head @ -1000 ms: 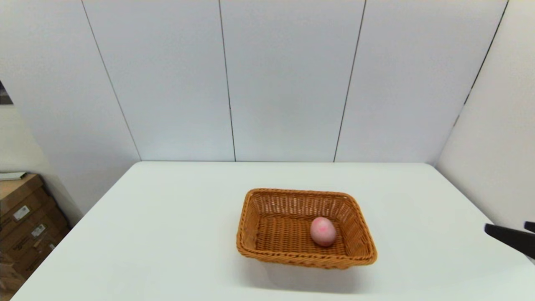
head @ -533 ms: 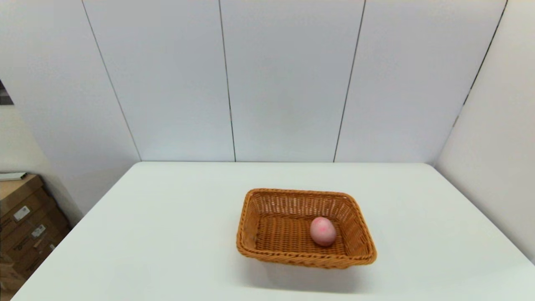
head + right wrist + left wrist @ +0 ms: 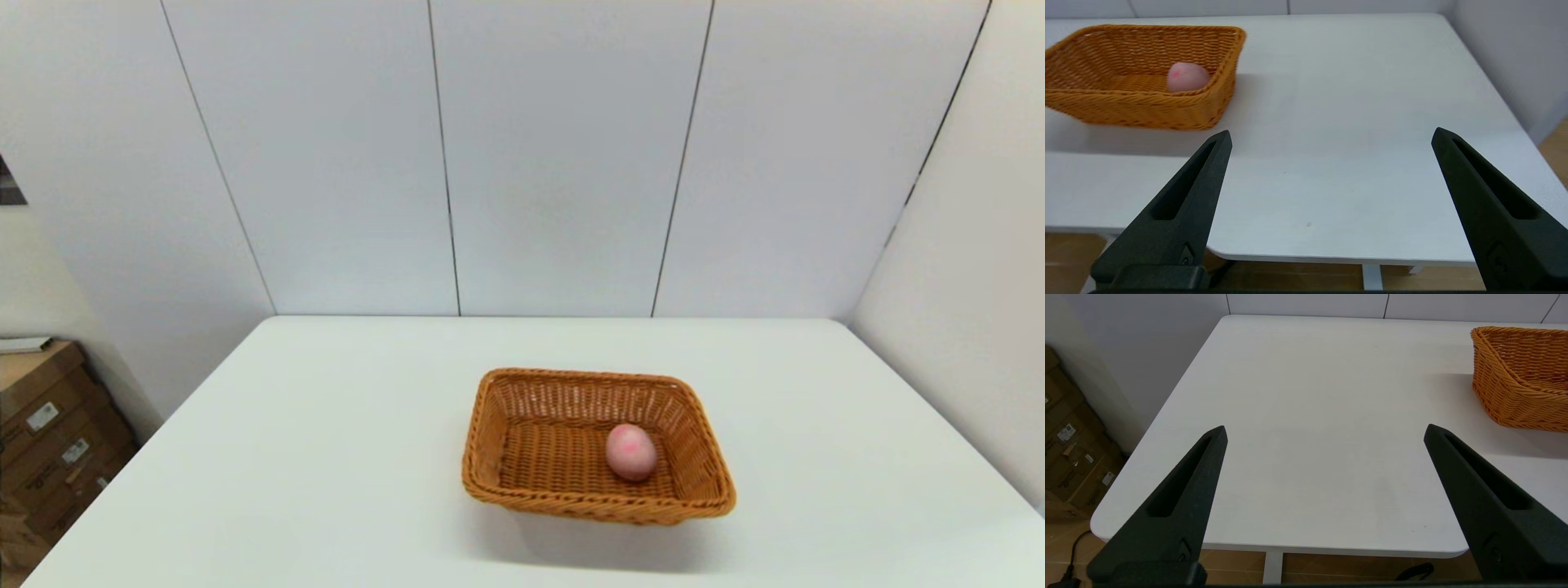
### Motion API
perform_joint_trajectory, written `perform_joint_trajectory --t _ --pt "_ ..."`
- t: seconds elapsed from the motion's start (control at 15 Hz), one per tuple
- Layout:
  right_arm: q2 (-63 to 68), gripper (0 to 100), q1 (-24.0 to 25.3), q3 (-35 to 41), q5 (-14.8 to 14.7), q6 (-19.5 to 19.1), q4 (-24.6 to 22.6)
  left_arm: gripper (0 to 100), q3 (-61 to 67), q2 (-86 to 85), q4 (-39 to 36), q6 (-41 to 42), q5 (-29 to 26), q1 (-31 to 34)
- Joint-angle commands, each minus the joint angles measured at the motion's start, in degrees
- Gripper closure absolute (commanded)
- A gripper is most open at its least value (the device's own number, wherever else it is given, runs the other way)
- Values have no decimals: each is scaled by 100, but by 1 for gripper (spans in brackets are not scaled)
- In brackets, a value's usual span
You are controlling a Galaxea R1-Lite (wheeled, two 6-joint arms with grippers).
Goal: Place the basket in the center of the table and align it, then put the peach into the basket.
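An orange-brown wicker basket (image 3: 522, 447) stands on the white table (image 3: 326, 457), a little right of the middle. The pale pink peach (image 3: 630, 452) lies inside it, toward the right wall. The right wrist view shows the basket (image 3: 1118, 110) with the peach (image 3: 1187, 77) in it. My right gripper (image 3: 1331, 139) hangs open and empty over the table's near right edge, apart from the basket. The left wrist view catches the basket's left end (image 3: 1515, 384). There my left gripper (image 3: 1325, 430) is open and empty over the near left part. Neither gripper shows in the head view.
Grey panel walls close the back and right (image 3: 955, 269) of the table. Cardboard boxes (image 3: 49, 441) are stacked on the floor past the left edge (image 3: 1069, 449). Bare tabletop lies on both sides of the basket.
One second ago my right gripper's fingers showed at the head view's right edge; they have pulled back out of that view. Basket and peach have not moved.
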Motion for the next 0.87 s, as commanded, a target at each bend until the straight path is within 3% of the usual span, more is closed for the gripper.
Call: perform_joint_trajectory --t 0.07,0.87 --pt "-38 0 -3 80 -138 -35 58 0 -2 -1 6 -5 5 0" --pt "-73 0 -3 89 -112 -26 14 0 -2 -1 6 -5 5 0"
